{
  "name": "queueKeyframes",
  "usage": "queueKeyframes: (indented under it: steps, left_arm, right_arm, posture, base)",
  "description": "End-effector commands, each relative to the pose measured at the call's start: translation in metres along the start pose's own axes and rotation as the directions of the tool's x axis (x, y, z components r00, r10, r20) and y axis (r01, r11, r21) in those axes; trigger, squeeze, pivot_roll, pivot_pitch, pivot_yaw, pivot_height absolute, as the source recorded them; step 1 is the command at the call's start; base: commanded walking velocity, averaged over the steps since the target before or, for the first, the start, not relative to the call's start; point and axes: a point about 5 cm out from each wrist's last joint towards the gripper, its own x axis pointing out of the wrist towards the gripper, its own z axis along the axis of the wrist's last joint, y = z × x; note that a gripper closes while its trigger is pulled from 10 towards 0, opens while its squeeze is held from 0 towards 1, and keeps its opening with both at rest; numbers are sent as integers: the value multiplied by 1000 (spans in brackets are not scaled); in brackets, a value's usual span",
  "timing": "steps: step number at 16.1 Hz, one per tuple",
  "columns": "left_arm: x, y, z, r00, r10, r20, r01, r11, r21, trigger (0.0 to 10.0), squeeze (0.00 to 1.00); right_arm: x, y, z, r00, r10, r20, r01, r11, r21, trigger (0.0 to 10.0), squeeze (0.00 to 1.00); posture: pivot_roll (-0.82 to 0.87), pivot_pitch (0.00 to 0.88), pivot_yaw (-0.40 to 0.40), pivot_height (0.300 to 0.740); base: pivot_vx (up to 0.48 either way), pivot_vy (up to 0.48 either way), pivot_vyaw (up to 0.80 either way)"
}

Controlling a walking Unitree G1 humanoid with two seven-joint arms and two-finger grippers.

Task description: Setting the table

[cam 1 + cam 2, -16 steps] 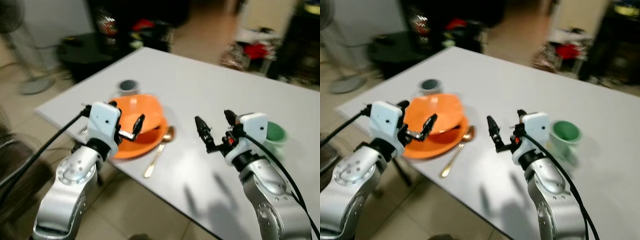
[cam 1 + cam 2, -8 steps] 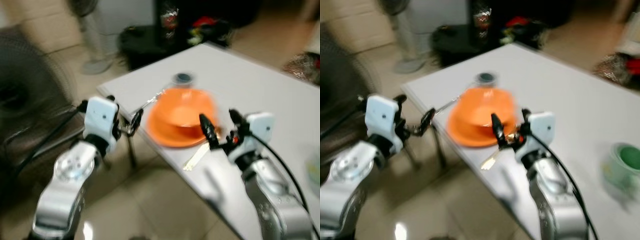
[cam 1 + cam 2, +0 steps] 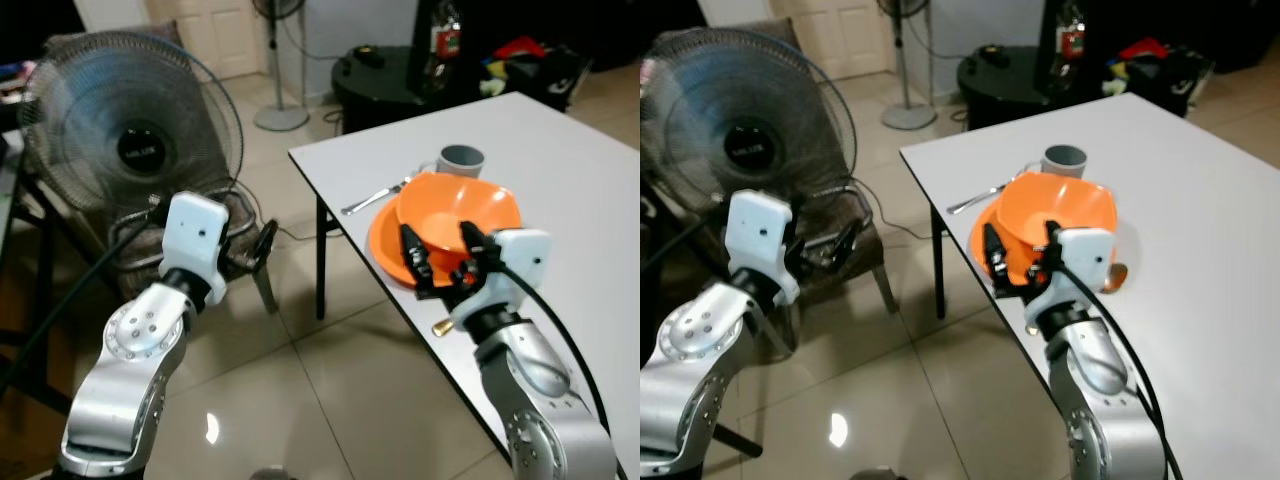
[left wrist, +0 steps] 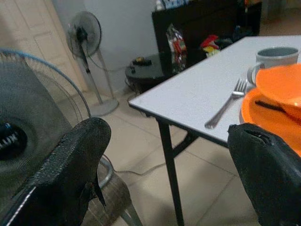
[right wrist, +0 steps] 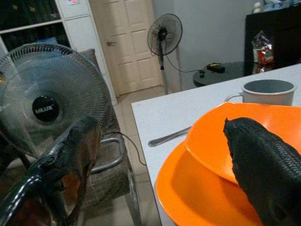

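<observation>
Turning left since a second ago, the head camera now has the white table (image 3: 560, 140) at right and a big fan (image 3: 130, 130) in front; the things themselves haven't moved. Orange bowl (image 3: 462, 205) sits in the orange plate (image 3: 385, 240), fork (image 3: 375, 198) and grey mug (image 3: 460, 158) just beside. Setting looks nearly done, probably heading off for more. Right gripper (image 3: 442, 255) hovers at the plate's near rim, fingers apart, empty. Left gripper (image 3: 262, 245) is off the table, fingers apart too. Left wrist view shows the fork's (image 4: 225, 106) tines clearly; head views barely do.
</observation>
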Motion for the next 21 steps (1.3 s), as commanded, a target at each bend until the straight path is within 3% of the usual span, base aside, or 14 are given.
queueKeyframes:
  steps: [1, 2, 5, 6, 7, 12, 19, 21]
  left_arm:
    - [2, 1, 2, 1000, 5, -1, -5, 1000, -1, 10000, 125]
    - [1, 1, 2, 1000, 4, -1, -4, 1000, -3, 10000, 129]
    - [2, 2, 1, 1000, 12, -6, -12, 1000, -5, 10000, 129]
    - [1, 2, 2, 1000, 6, -5, -7, 1000, -5, 10000, 129]
    - [1, 3, 1, 1000, 11, -10, -11, 1000, -6, 10000, 125]
    - [1, 8, -5, 999, 46, -28, -47, 999, -14, 10000, 129]
    - [-5, 14, -10, 997, 62, -51, -63, 998, -17, 10000, 129]
    - [-4, 17, -12, 996, 71, -56, -72, 997, -9, 10000, 129]
  right_arm:
    - [0, -2, -1, 1000, -16, -13, 16, 1000, -1, 10000, 231]
    - [1, -2, -3, 1000, -18, -23, 18, 1000, 5, 10000, 0]
    - [1, -1, -5, 999, -16, -31, 17, 1000, 25, 10000, 0]
    - [3, 0, -4, 1000, -26, -14, 27, 994, 103, 10000, 0]
    - [3, 0, -4, 999, -28, -16, 29, 994, 104, 10000, 0]
    - [8, 0, -15, 997, -7, -71, 11, 999, 49, 10000, 0]
    - [10, -5, -16, 996, -18, -87, 21, 999, 38, 10000, 0]
    - [11, -7, -14, 995, 35, -96, -40, 997, -59, 10000, 0]
  posture:
    - [88, 0, 50, 740]
    - [89, 0, 47, 740]
    - [93, 0, 52, 740]
    - [96, 0, 48, 740]
    - [93, 0, 49, 740]
    - [114, 0, 36, 740]
    - [118, 0, 23, 740]
    - [111, 0, 37, 740]
  base:
    - [0, 0, 0]
    - [0, 0, 0]
    - [0, 0, 0]
    - [0, 0, 0]
    - [0, 0, 0]
    - [0, 293, 0]
    - [0, 346, 0]
    - [0, 345, 0]
